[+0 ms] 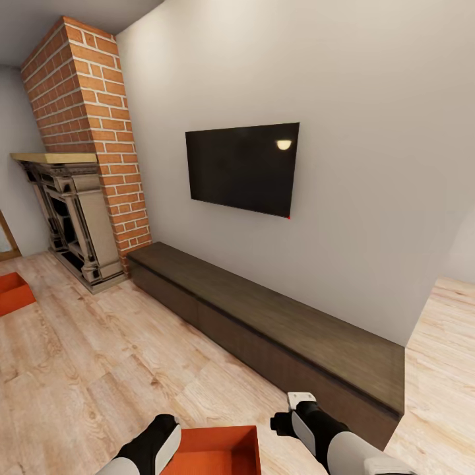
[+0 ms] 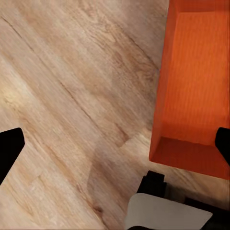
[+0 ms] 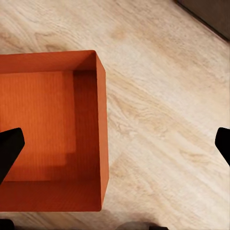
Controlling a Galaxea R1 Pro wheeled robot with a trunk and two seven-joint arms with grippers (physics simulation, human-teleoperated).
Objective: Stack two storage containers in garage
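Both jaws stand wide apart, hovering either side of the near container (image 3: 52,129); a lopsided pinch could tip it onto the planks (image 1: 99,369).

Far container (image 1: 13,292) cut by edge; near container (image 1: 218,450) half cropped

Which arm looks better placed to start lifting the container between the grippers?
Neither clearly. The near storage container sits on the wood floor between both arms; the left gripper and right gripper each hang open over one of its walls. It probably needs both, one per side.
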